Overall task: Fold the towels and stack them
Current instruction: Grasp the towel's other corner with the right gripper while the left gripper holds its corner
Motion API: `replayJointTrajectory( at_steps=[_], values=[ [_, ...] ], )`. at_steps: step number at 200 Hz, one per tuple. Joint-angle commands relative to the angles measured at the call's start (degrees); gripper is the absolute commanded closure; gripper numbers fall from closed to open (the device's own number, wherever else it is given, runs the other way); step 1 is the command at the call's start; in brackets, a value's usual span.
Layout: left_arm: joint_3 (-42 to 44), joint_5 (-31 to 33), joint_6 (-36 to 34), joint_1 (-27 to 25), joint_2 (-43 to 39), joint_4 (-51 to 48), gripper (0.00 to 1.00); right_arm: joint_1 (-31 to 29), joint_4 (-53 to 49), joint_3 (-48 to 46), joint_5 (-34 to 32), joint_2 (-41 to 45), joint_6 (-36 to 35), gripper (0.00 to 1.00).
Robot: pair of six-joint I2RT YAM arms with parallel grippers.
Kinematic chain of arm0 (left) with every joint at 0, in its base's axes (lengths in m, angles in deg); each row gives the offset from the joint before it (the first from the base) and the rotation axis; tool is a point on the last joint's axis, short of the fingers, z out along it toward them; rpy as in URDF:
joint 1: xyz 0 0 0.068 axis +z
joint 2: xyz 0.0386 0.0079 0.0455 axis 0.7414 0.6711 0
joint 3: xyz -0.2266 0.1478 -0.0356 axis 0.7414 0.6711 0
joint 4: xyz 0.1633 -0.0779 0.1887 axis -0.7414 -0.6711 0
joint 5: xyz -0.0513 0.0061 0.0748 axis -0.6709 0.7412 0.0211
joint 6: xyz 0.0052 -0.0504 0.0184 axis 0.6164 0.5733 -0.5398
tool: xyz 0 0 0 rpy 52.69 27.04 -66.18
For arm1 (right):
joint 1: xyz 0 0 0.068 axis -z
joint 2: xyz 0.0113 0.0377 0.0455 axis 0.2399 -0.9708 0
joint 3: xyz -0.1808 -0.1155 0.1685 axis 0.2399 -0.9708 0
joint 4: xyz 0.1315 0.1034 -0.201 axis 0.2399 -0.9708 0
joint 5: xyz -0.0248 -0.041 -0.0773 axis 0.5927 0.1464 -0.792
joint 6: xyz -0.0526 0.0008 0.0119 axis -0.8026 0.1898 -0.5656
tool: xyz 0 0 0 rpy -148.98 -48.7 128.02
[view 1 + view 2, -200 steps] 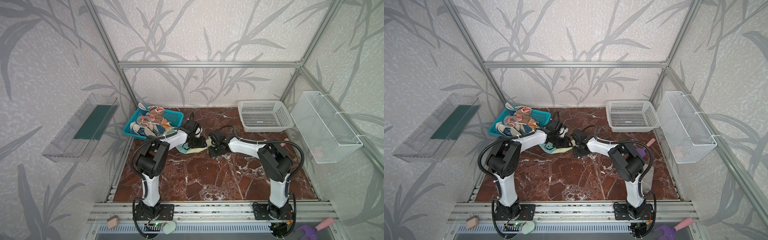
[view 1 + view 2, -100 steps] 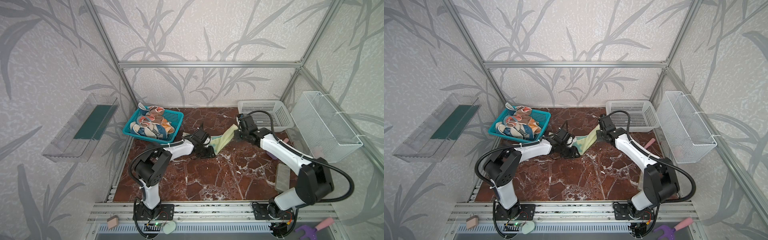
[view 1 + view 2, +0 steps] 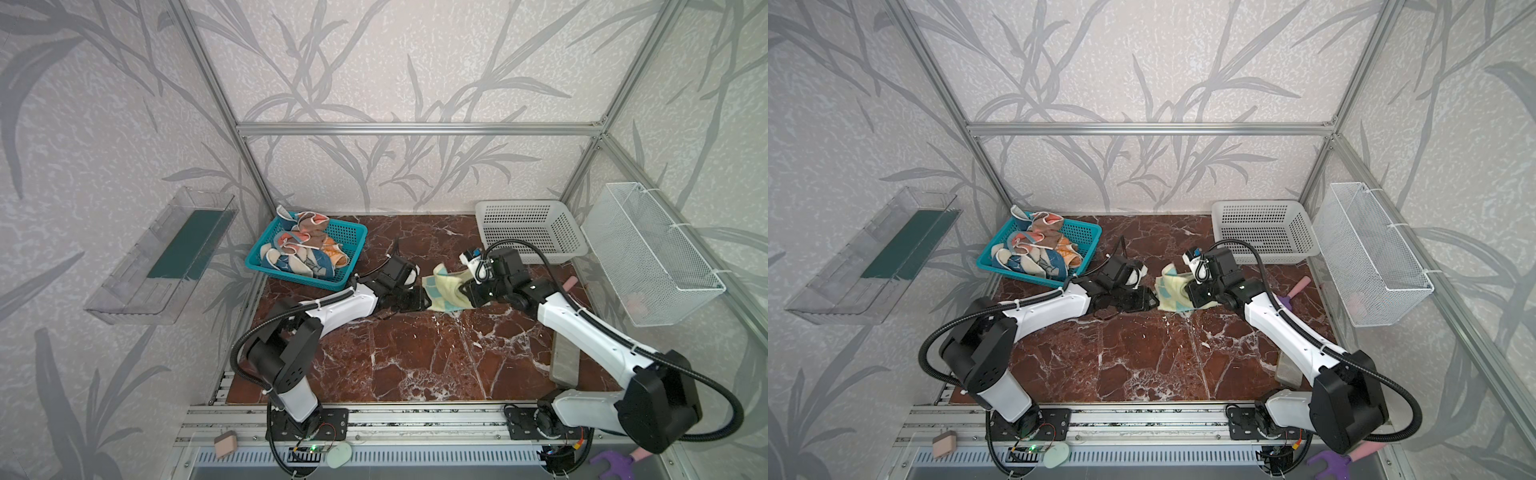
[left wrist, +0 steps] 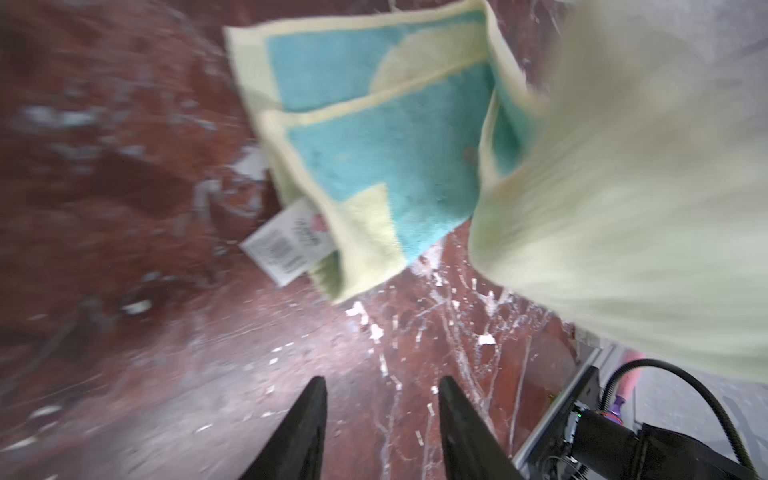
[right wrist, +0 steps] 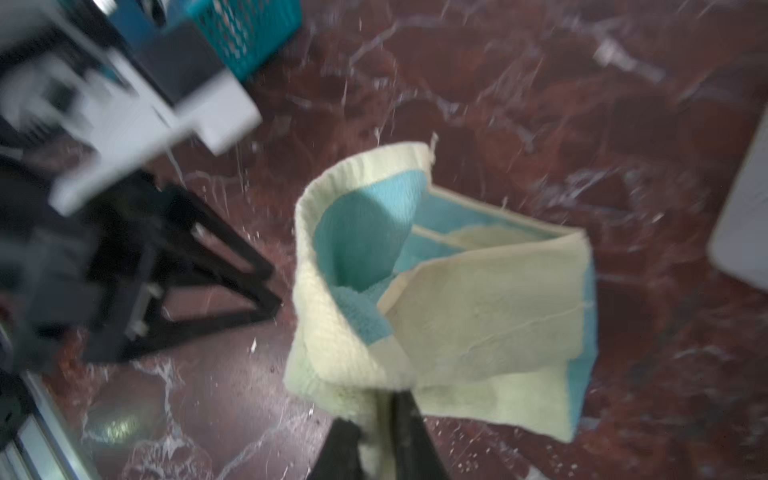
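Top views, both of them: red marble surface (image 3: 415, 357) was mostly bare. Teal basket (image 3: 356, 249) sat at the back on the left arm's side, white basket (image 3: 523, 203) at the back on the right arm's side, wire basket (image 3: 648, 257) hung on the side wall. Towel heap (image 3: 299, 249) lay crumpled in the teal basket, none folded, and no stack showed anywhere, so my read was an early stage of the job.

Left arm (image 3: 340, 305) and right arm (image 3: 582, 328) both reached to the middle-back of the surface and met nose to nose. Likely reason: one arm carries the cloth, the other needs a second corner to spread it flat before a fold.

Yellow-and-blue towel (image 3: 442, 291) hung between them, bunched and doubled over, well apart from both baskets. Couldn't tell whether its lower edge touched the surface.

Right end effector (image 5: 376, 415) was clamped on a bunched yellow edge of the towel, per right wrist view. The rest drooped away from the grip, blue panels folded inward. A bunched grip, not a clean corner, so I'd expect the cloth not to lie square if dropped as it was.

Left end effector (image 4: 380, 380) had its fingers apart with nothing between them, per left wrist view. It pointed at the towel, close but not touching. Judgement: lining up for a free corner.

White label (image 4: 286, 245) stuck out from the towel's hem near that corner. Risk: pinching the label or two layers instead of one edge
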Motion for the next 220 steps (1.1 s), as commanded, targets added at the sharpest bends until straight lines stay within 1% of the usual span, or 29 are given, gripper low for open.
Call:
replayJointTrajectory(
  at_steps=[1, 9, 25, 56, 72, 86, 96, 106, 118, 126, 132, 140, 144, 161, 173, 184, 192, 206, 213, 220],
  values=[
    [3.5, 3.1, 0.0, 3.0, -2.0, 0.7, 0.48, -0.8, 0.0, -4.8, 3.1, -1.0, 3.4, 0.49],
    [2.9, 2.9, -1.3, 3.4, -1.7, -0.1, 0.48, -0.8, -1.7, -5.0, 2.9, -0.3, 3.4, 0.47],
    [0.7, 3.1, -3.6, 3.5, -0.8, -2.4, 0.47, -0.8, -1.5, -6.3, 1.7, 3.1, 4.2, 0.46],
    [-1.3, 0.2, -5.5, 3.2, 1.1, -0.4, 0.47, -0.8, 1.6, -9.0, -2.9, 9.1, 5.1, 0.45],
    [-2.9, 0.2, -6.9, 1.7, 1.8, -0.9, 0.48, -0.7, 1.4, -8.7, -4.1, 9.0, 5.5, 0.46],
    [-3.6, 1.5, -7.6, -0.1, 2.0, -1.8, 0.49, -0.7, 1.2, -7.9, -3.7, 6.7, 6.8, 0.47],
    [-3.5, 3.3, -8.3, -1.9, 1.6, -2.0, 0.49, -0.7, 0.8, -7.2, -2.5, 4.7, 7.8, 0.47],
    [-3.4, 5.7, -11.4, -4.6, 0.8, -2.1, 0.49, -0.6, -0.2, -6.5, -2.0, 2.7, 8.6, 0.48],
    [-3.5, 10.6, -16.6, -8.3, -0.3, -2.9, 0.48, -0.7, 1.4, -7.2, -0.9, 0.9, 10.1, 0.49],
    [-3.3, 14.2, -18.5, -9.9, -0.8, -3.1, 0.46, -0.7, 3.1, -7.9, -0.1, -0.1, 11.6, 0.49],
    [-3.1, 16.3, -18.1, -10.1, -0.8, -3.3, 0.45, -0.8, 4.8, -8.3, 1.3, -1.0, 13.1, 0.48],
    [-3.1, 19.7, -14.2, -9.4, -0.8, -4.4, 0.45, -0.7, 7.2, -8.7, 3.9, -2.3, 14.9, 0.47],
    [-3.0, 19.9, -13.2, -8.9, -0.8, -4.8, 0.45, -0.9, 7.9, -8.8, 5.1, -3.0, 15.9, 0.45],
    [-2.2, 15.8, -10.8, -5.9, -0.9, -3.2, 0.44, -1.9, 10.3, -8.9, 7.2, -5.1, 20.2, 0.42],
    [-1.6, 12.7, -8.8, -3.8, -0.6, -1.1, 0.44, -2.8, 11.0, -9.2, 6.7, -5.4, 21.5, 0.41],
    [-1.1, 9.8, -6.0, -1.7, 0.4, 1.4, 0.44, -4.1, 11.3, -9.6, 4.7, -4.9, 21.4, 0.39],
    [-0.9, 6.1, -3.2, 0.4, 1.8, 3.2, 0.44, -5.0, 11.0, -9.7, 2.8, -4.6, 20.9, 0.39],
    [-2.2, -4.6, 2.4, 4.3, 5.4, 6.3, 0.44, -5.5, 9.6, -9.3, 1.5, -5.0, 20.9, 0.38],
    [-3.1, -7.4, 4.8, 5.4, 7.4, 7.8, 0.45, -5.6, 9.2, -9.1, 1.5, -5.3, 21.2, 0.37],
    [-4.1, -8.4, 6.0, 5.7, 9.0, 8.1, 0.45, -5.9, 9.0, -9.1, 1.4, -5.5, 21.4, 0.37]
  ],
)
